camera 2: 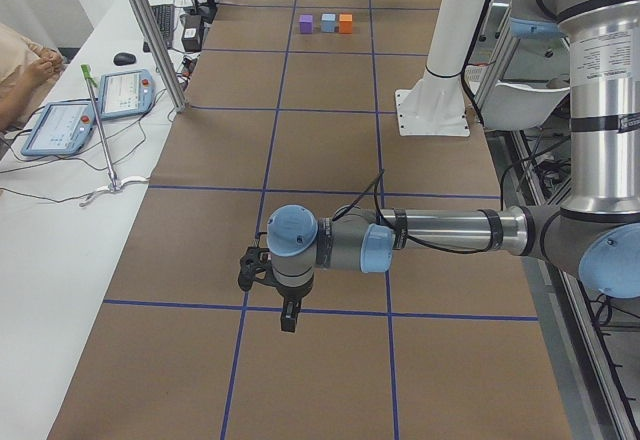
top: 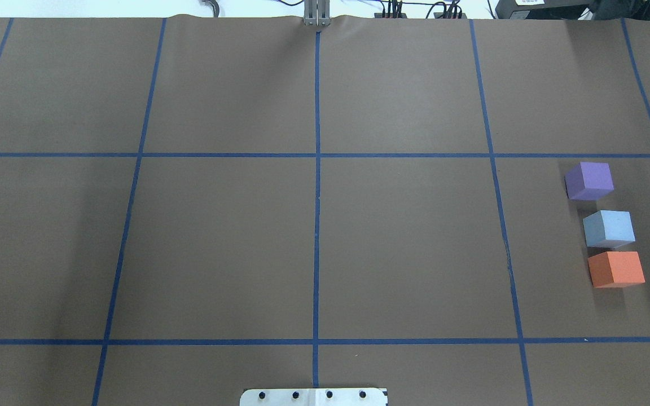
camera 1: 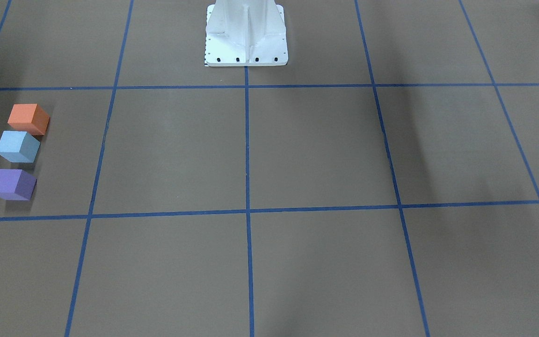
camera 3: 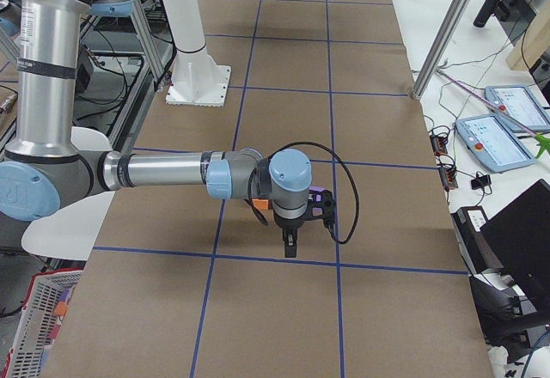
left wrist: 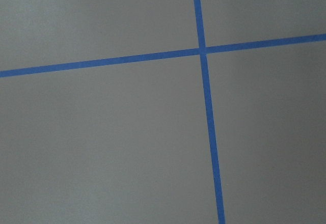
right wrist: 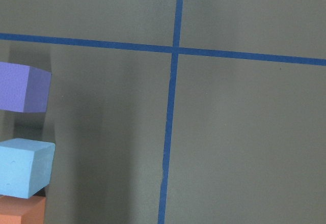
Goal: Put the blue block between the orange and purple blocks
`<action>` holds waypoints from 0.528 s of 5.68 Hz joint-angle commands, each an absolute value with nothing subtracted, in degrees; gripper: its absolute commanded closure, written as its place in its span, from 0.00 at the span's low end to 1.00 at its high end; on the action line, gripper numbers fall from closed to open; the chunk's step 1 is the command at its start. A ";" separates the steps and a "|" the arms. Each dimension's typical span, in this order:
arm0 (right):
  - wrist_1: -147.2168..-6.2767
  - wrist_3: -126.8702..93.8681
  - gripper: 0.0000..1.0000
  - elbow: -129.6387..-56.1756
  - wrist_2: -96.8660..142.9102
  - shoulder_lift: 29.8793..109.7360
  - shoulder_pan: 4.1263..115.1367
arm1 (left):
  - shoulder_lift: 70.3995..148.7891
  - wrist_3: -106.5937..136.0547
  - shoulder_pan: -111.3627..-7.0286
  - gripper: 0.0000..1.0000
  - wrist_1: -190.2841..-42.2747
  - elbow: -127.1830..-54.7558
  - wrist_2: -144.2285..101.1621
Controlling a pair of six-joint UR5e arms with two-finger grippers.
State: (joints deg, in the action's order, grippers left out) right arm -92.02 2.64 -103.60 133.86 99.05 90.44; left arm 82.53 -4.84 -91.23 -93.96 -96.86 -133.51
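Note:
The blue block (top: 609, 228) stands in a row between the purple block (top: 589, 180) and the orange block (top: 616, 269) at the table's right end. It sits close against the orange one, with a small gap to the purple one. The row also shows in the front view: orange block (camera 1: 28, 119), blue block (camera 1: 18, 146), purple block (camera 1: 12, 184). The right wrist view shows the blue block (right wrist: 25, 167) at its left edge. My left gripper (camera 2: 288, 315) hangs over the table's left end. My right gripper (camera 3: 290, 245) hangs beside the blocks. I cannot tell whether either is open or shut.
The white robot pedestal (camera 1: 246, 32) stands at the table's middle, on the robot's side. Blue tape lines (top: 317, 169) divide the brown table into squares. A side bench holds tablets (camera 2: 60, 125) and cables, with an operator's arm at its edge.

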 commanded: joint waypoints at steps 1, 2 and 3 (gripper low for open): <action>-92.02 2.64 0.00 -103.62 134.03 99.05 90.44 | 82.53 -4.83 -91.23 0.00 -93.87 -96.86 -133.51; -92.02 2.64 0.00 -103.71 134.21 99.05 90.44 | 82.53 -4.83 -91.23 0.00 -93.95 -96.86 -133.51; -91.93 2.64 0.00 -103.71 134.47 99.05 90.44 | 82.53 -4.83 -91.23 0.00 -93.87 -96.86 -133.51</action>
State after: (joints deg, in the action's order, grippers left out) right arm -92.00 2.64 -103.69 134.25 99.05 90.44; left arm 82.53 -4.83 -91.23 -93.91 -96.86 -133.50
